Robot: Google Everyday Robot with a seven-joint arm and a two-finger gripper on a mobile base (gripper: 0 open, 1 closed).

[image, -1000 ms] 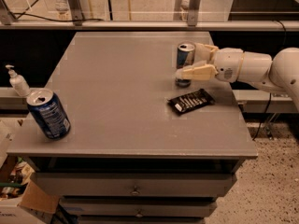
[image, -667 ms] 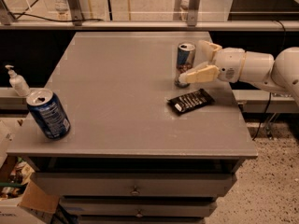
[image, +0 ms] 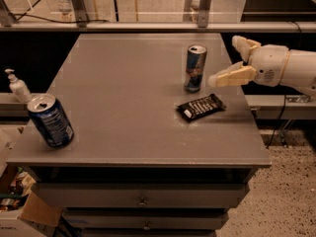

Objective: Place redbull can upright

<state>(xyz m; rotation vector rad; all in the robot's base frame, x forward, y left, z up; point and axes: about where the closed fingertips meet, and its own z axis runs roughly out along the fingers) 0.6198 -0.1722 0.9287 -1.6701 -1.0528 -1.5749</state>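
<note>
The redbull can (image: 195, 68), slim, silver and blue with a red mark, stands upright on the grey table (image: 123, 98) toward the right side. My gripper (image: 228, 59) is just to the right of the can, clear of it, with its two cream fingers spread apart and nothing between them. One finger (image: 229, 76) points at the can's lower half; the other finger (image: 244, 44) is farther back.
A black snack bar wrapper (image: 201, 106) lies in front of the can. A wider dark-blue soda can (image: 50, 120) stands near the front left corner. A soap dispenser (image: 18, 86) is off the table's left edge. Rails run behind the table.
My gripper has drawn back from the redbull can to the right. The can stays standing upright where it was.
</note>
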